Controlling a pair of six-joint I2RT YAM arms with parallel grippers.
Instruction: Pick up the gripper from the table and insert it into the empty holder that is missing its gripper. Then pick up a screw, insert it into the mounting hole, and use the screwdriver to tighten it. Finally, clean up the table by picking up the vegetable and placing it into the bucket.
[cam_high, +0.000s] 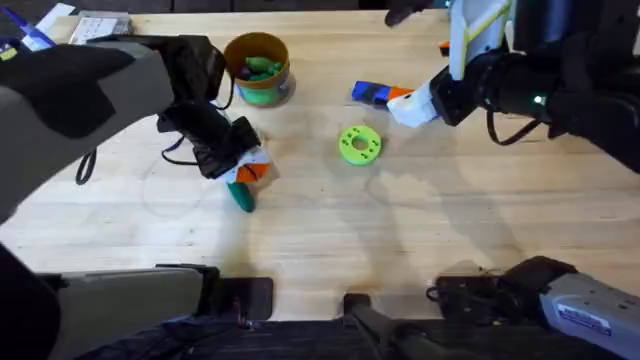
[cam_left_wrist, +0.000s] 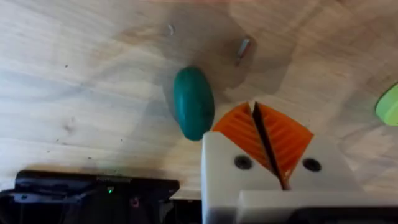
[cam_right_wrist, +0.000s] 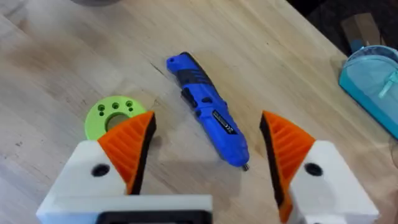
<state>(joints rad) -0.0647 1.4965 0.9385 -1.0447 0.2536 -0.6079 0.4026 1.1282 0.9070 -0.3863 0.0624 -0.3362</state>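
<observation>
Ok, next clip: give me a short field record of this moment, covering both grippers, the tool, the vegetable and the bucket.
left gripper: jaws shut, empty, above the wooden table near the vegetable
right gripper: jaws open, hovering over the screwdriver
screwdriver: stubby blue-handled tool lying flat on the table, not gripped
vegetable: small dark teal elongated toy piece lying on the table, not yet in the bucket
bucket: small round yellow-rimmed tub with green band, upright, already holding some coloured toy pieces
lime-green disc with holes: flat on the table, mid-table
</observation>
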